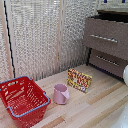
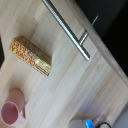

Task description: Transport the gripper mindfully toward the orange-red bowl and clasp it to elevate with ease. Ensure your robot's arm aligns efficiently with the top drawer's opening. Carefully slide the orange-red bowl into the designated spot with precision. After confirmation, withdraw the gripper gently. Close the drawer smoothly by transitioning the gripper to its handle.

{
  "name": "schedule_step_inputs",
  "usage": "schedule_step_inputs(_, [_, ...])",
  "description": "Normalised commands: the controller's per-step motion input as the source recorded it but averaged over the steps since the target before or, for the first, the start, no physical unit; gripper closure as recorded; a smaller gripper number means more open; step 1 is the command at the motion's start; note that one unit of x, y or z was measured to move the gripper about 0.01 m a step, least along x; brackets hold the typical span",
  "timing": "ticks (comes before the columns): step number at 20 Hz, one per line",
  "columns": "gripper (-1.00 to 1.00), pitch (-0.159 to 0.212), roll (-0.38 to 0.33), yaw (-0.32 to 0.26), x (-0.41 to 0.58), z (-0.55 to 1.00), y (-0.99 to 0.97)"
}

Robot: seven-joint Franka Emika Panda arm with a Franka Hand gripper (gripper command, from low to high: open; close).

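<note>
right, from the exterior view i see a light wooden counter (image 1: 95, 102) in front of a white slatted wall. at the counter's near corner on the exterior view's left sits a red wire basket (image 1: 22, 100) with a blue rim. a pink cup (image 1: 61, 93) stands near the middle of the counter, just beside the basket, and a yellow and red box (image 1: 79, 79) stands on its long edge a little behind the cup, apart from it. at the far edge on the exterior view's right is the dresser, with the top drawer (image 1: 106, 37) pulled out a little from the body, its handle (image 1: 104, 38) running across the front. the lower drawer (image 1: 108, 62) sits under it with a like bar. a white rounded piece of the robot's arm (image 1: 125, 75) shows at the exterior view's right edge. i cannot find the orange-red bowl in this view.

in the wrist view, i look down at the same wood surface. the silver handle (image 2: 67, 28) runs diagonally on its posts, with the dark drawer opening behind it. the box (image 2: 31, 56) lies well apart from the handle, and the cup (image 2: 13, 109) is lower in the view than the box, near the picture's edge. only a sliver of the gripper (image 2: 88, 123) shows, a grey part with a blue tip, so i cannot tell whether the fingers are wide or narrow. the bowl is not visible here either.
</note>
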Motion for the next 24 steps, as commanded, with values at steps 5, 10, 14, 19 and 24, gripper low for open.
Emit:
schedule_step_inputs(5, [-1.0, 0.203, -0.368, 0.061, 0.012, -0.03, 0.16])
schedule_step_inputs(10, [-1.0, 0.188, -0.375, 0.056, 0.01, -0.06, 0.14])
schedule_step_inputs(14, [-1.0, 0.154, -0.375, 0.048, 0.088, -0.11, 0.18])
schedule_step_inputs(19, [-1.0, 0.13, -0.375, 0.043, 0.173, -0.13, 0.22])
schedule_step_inputs(24, [-1.0, 0.118, -0.375, 0.061, 0.146, -0.18, 0.17])
